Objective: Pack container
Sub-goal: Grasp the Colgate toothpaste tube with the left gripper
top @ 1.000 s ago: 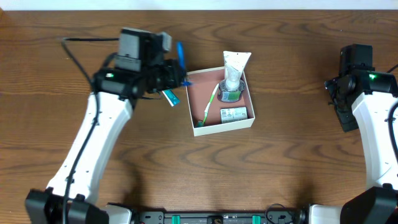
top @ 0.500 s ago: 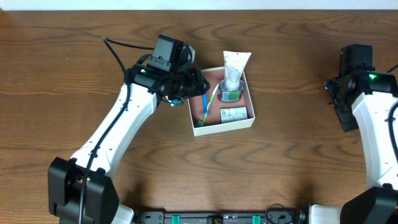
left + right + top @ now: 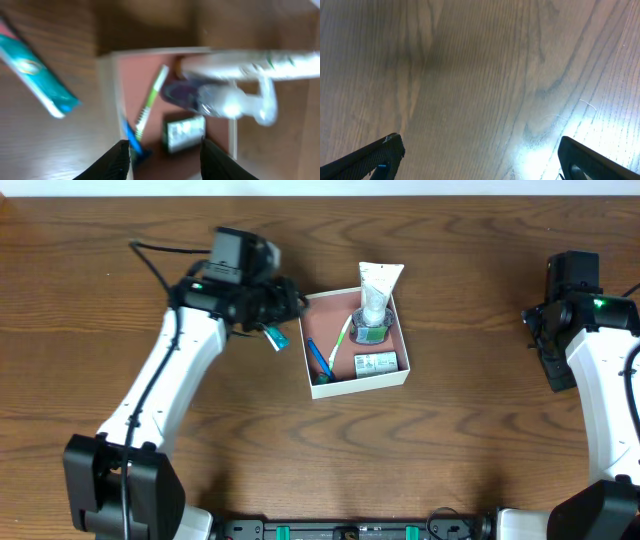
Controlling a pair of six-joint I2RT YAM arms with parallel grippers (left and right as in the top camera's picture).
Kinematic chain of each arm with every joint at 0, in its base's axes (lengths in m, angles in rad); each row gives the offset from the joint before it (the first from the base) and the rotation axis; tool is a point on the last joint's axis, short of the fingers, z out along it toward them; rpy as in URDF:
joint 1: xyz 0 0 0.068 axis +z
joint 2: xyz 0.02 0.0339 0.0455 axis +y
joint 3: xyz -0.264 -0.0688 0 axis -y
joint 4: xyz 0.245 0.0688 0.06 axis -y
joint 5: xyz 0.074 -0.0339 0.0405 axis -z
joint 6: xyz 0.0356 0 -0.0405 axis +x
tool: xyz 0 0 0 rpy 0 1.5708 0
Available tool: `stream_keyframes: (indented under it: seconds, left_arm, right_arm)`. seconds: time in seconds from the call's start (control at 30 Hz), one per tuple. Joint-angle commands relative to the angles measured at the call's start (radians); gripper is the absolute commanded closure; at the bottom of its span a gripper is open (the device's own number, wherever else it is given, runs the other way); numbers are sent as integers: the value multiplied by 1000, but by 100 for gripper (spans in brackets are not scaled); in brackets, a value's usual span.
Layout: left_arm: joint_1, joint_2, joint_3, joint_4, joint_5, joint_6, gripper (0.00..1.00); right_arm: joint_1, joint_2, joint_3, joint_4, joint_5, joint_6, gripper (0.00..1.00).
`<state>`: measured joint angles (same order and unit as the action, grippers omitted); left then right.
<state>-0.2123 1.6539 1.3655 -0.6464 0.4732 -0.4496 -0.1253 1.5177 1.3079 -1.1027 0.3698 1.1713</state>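
The container (image 3: 361, 380) is a shallow white box with a reddish-pink inside at mid table. In it lie a white tube (image 3: 378, 283), a purplish pump bottle, a green toothbrush (image 3: 341, 343), a blue-handled item (image 3: 319, 359) and a small green-white carton (image 3: 375, 362). My left gripper (image 3: 290, 305) is open and empty, just left of the box's far left corner. The blurred left wrist view shows its jaws (image 3: 167, 162) above the container (image 3: 107, 90), the blue item (image 3: 131, 137) and the carton (image 3: 185, 132). My right gripper (image 3: 546, 343) is open and empty at the far right.
A teal toothpaste tube (image 3: 275, 337) lies on the wooden table just left of the box, under my left wrist; it also shows in the left wrist view (image 3: 37, 75). The right wrist view shows only bare wood between the jaws (image 3: 480, 160).
My left gripper carried the blue-handled item over the box, let it go inside, and has drawn back to the left. The right arm has not moved.
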Motion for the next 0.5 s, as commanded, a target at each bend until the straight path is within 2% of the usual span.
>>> stream_keyframes:
  seconds: [0.0,0.23,0.47]
  left_arm:
    - [58,-3,10,-2,-84,41,54]
    - [75,3,9,24,-410,49,53]
    - [76,114,9,109,-441,56,53]
  right_arm:
    - [-5,5,6,-1,14,-9,1]
    - [-5,5,6,-1,14,-9,1]
    - [-5,5,6,-1,14,-9,1]
